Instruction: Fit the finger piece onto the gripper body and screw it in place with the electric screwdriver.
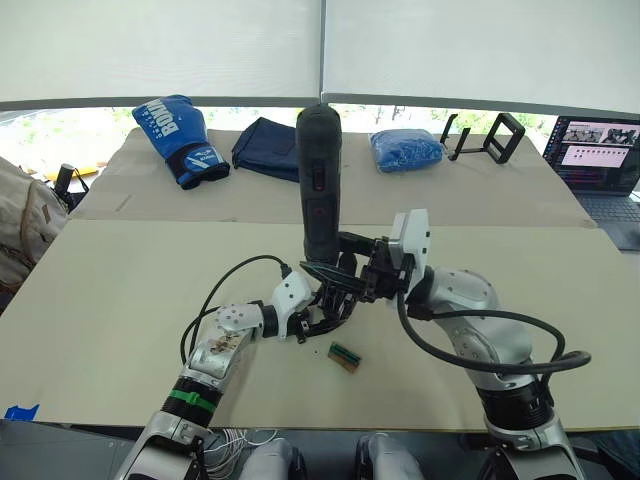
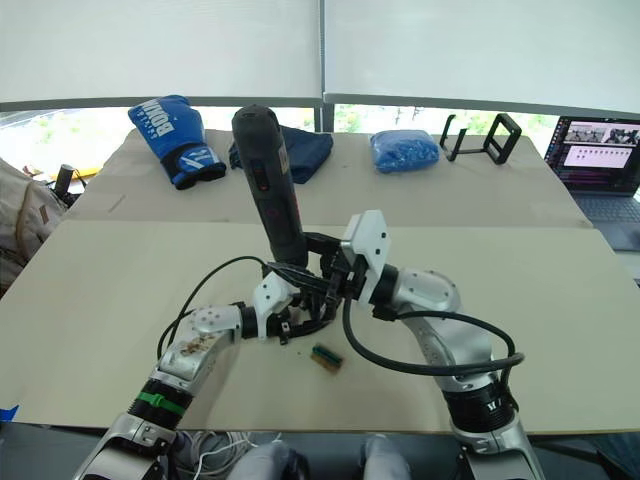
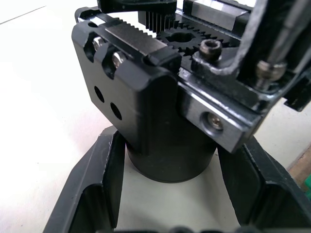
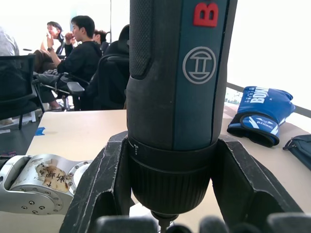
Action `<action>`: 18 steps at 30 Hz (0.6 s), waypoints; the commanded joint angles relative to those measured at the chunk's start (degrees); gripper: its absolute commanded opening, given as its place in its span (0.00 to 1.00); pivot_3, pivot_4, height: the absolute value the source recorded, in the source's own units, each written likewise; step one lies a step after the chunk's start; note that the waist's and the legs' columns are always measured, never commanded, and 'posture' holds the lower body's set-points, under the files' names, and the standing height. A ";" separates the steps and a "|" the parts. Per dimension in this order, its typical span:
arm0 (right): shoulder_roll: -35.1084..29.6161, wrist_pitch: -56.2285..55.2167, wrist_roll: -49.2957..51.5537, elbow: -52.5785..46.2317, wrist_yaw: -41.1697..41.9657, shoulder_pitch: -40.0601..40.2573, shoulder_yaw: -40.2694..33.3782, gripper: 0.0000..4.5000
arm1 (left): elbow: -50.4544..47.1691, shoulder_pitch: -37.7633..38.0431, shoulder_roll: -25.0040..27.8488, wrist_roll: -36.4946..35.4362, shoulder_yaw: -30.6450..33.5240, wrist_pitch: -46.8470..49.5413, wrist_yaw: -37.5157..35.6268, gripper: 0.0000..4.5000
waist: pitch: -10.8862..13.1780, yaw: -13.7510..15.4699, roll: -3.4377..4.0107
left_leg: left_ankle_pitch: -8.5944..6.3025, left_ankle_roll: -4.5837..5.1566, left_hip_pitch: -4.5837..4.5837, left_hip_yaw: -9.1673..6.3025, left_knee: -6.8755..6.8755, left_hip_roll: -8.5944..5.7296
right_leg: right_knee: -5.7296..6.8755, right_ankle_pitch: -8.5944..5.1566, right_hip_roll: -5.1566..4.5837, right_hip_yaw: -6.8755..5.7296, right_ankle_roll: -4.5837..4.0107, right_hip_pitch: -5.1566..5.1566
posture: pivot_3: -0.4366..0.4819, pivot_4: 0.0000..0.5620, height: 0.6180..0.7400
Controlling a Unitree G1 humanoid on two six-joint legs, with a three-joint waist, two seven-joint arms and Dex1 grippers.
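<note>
Screwdriving stage, judged from the layout. Electric screwdriver point(image 1: 318, 180) upright near the middle of the tabletop point(image 1: 120, 300), bit end down, clamped in the right gripper point(image 1: 372, 270) around its lower collar; in the right wrist view, black fingers point(image 4: 104, 187) pressed on both sides of the barrel just above the chuck. Gripper body point(image 3: 160, 107) directly beneath, resting on the tabletop toward the near edge, held by the left gripper point(image 1: 315, 310); in the left wrist view, fingers point(image 3: 99, 187) flanking its round barrel, in contact on both sides, so a clamped hold. Finger piece not picked out among the dark parts; cannot tell whether already seated.

Handling, as judgement: screwdriver long, thick, top-heavy, likely to tip; grip low at the collar sensible, rubbery textured sleeve giving friction. Gripper body rigid, compact, light enough to skid or twist under driving torque; best held by the smooth cylindrical barrel, clear of linkage and gear.

Materials: body matte black blocks with toothed rack, central gear, bright screw heads, one bare metal bar with a socket screw. Tabletop pale, smooth, matte. Small green-brown block point(image 1: 344, 356) lying just beside, toward the near edge.
</note>
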 commanded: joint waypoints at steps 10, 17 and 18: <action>-0.34 0.93 -2.13 2.08 -1.19 2.36 3.44 0.43 | 1.84 1.19 0.25 1.00 -2.28 1.77 -0.75 0.51 | -0.22 -0.04 -0.01 | 0.00 0.00 0.09 -0.01 -0.03 0.01 | 0.00 0.00 -0.04 0.03 0.00 0.03 | 0.48 0.27 1.00; -2.80 -3.00 -6.36 2.79 1.27 3.91 6.64 0.43 | 1.62 1.35 0.26 0.87 -2.20 2.00 -0.59 0.51 | -0.55 -0.12 -0.08 | -0.01 0.00 0.21 0.00 -0.07 0.02 | -0.01 -0.02 -0.05 0.07 0.00 0.10 | 0.48 0.27 1.00; -2.59 -3.11 -6.22 2.79 1.10 3.89 6.67 0.43 | 1.56 1.40 0.29 0.87 -2.25 2.03 -0.61 0.51 | -0.58 -0.12 -0.10 | -0.01 -0.01 0.24 -0.01 -0.09 0.02 | -0.01 -0.02 -0.05 0.08 0.00 0.11 | 0.48 0.27 1.00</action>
